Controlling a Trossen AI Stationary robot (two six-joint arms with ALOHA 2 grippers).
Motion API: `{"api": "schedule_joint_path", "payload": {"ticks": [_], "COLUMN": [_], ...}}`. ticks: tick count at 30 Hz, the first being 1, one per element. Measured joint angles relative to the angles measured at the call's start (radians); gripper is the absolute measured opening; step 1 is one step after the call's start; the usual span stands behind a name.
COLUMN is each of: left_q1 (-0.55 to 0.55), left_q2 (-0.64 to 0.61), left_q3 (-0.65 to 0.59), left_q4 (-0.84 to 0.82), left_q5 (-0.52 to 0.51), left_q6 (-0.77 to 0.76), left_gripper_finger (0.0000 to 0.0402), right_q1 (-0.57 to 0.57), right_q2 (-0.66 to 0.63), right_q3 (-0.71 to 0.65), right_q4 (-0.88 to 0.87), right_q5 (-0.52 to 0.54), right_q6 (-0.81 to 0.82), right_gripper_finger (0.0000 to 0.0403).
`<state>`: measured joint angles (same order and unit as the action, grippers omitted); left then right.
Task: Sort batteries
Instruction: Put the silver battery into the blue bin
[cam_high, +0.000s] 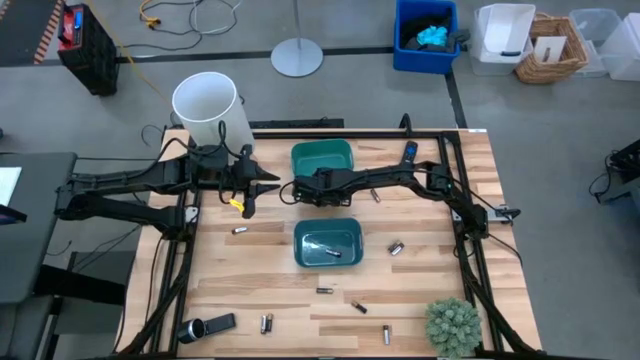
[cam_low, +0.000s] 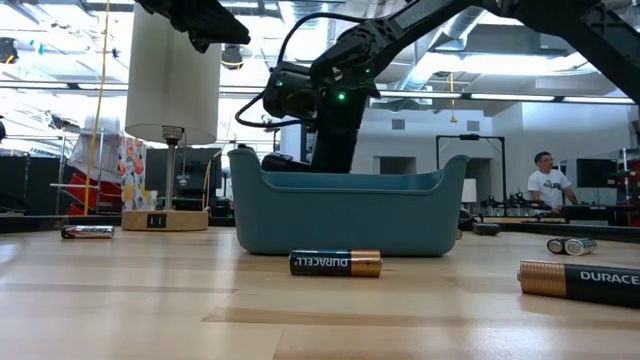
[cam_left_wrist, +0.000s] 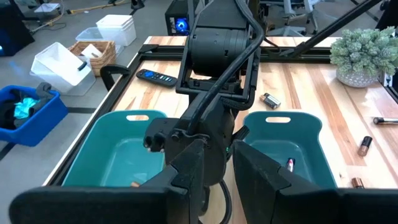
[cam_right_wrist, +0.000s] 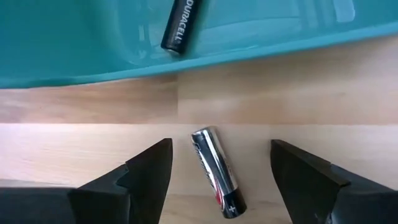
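The right gripper (cam_right_wrist: 217, 180) stands at the centre of the high view, low over the wood strip between the two teal bins, its fingers spread apart and empty, one on each side of a silvery battery (cam_right_wrist: 217, 177) that lies flat on the table (cam_high: 420, 290) just outside the wall of one bin (cam_right_wrist: 62, 62). That bin already holds a black battery (cam_right_wrist: 178, 26). Judged from this, the step in hand is the approach to a pick: the fingers straddle the cell but do not touch it. The next move calls for a short descent and a squeeze across the battery's width, with care that it does not roll away. The left gripper (cam_high: 247, 195) waits at the left of centre in the high view, jaws nearly closed; whether the yellow bit near it is held cannot be told. Further loose batteries (cam_high: 355, 306) lie scattered across the lower part of the table, so sorting appears far from complete.
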<state>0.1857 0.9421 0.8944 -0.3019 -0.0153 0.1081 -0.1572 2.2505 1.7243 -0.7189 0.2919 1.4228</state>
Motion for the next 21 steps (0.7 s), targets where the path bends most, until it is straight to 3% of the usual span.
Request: {"api": "schedule_joint_path", "payload": {"ticks": [15, 21], "left_q1": [0.000, 0.000], "left_q2": [0.000, 0.000], "left_q3": [0.000, 0.000], "left_q4": [0.005, 0.004], "left_q5": [-0.041, -0.062], "left_q6": [-0.008, -0.044], "left_gripper_finger": [0.0082, 0.0082], "right_q1": [0.012, 0.012], "right_q2": [-0.002, -0.003], "right_q3": [0.006, 0.006], "right_q4": [-0.101, -0.125], "right_q5": [-0.081, -0.101], "right_q6": [-0.111, -0.133], "right_gripper_finger": [0.0281, 0.0238]}}
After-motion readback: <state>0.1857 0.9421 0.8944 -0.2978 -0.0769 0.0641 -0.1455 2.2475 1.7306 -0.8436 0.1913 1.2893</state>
